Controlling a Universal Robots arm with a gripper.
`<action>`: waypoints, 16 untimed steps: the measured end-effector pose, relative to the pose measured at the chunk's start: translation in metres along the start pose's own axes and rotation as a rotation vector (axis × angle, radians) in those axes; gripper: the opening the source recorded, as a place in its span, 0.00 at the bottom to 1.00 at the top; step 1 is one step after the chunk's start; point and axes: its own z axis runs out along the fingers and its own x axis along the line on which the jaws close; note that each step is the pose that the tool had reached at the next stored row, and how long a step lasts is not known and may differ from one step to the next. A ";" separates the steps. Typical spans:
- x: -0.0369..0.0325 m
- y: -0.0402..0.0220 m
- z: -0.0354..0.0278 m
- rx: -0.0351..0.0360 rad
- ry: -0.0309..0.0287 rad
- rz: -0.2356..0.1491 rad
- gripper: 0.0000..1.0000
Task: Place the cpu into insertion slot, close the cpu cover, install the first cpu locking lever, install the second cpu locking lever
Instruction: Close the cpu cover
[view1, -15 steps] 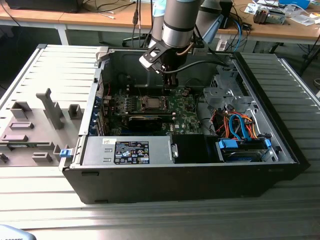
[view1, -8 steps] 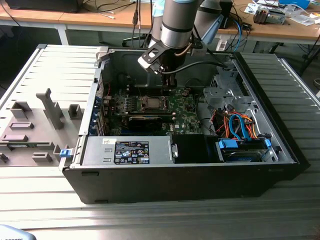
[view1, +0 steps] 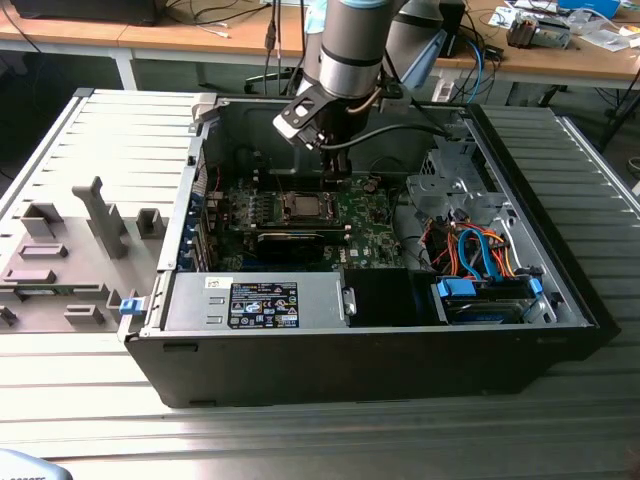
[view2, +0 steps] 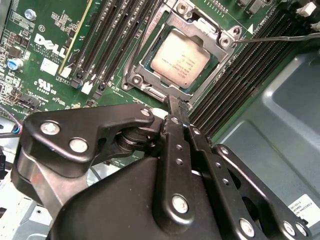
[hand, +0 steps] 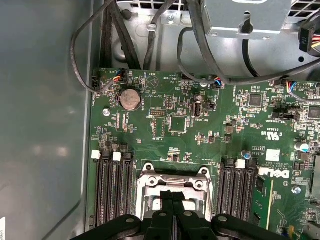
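Observation:
The cpu (view2: 180, 57), a silvery square chip, sits in the insertion slot (hand: 150, 184) on the green motherboard (hand: 200, 135). The cpu cover (view2: 150, 82), a silvery frame, lies flat around the chip. A thin metal locking lever (view2: 280, 37) runs out from one corner of the socket. My gripper (view2: 178, 106) is shut with nothing between its fingers, and its tips hover just off the socket's edge. In the first wrist view the gripper (hand: 173, 199) overlaps the socket. In the exterior view the gripper (view1: 340, 180) hangs inside the open computer case (view1: 400, 350), a little to the right of the socket (view1: 300, 207).
Black memory slots (hand: 112, 190) flank the socket on both sides. Black cables (hand: 200, 50) cross above the board beside a grey metal bracket (hand: 245, 20). The case wall (hand: 45, 125) stands close on one side. A drive bay with blue and orange cables (view1: 480, 260) is at the exterior view's right.

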 end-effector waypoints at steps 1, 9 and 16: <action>0.0000 -0.0006 0.0004 -0.0001 0.0001 0.000 0.11; 0.0002 -0.0029 0.0029 0.0000 0.0000 0.000 0.11; 0.0002 -0.0049 0.0055 0.0000 0.0000 0.000 0.11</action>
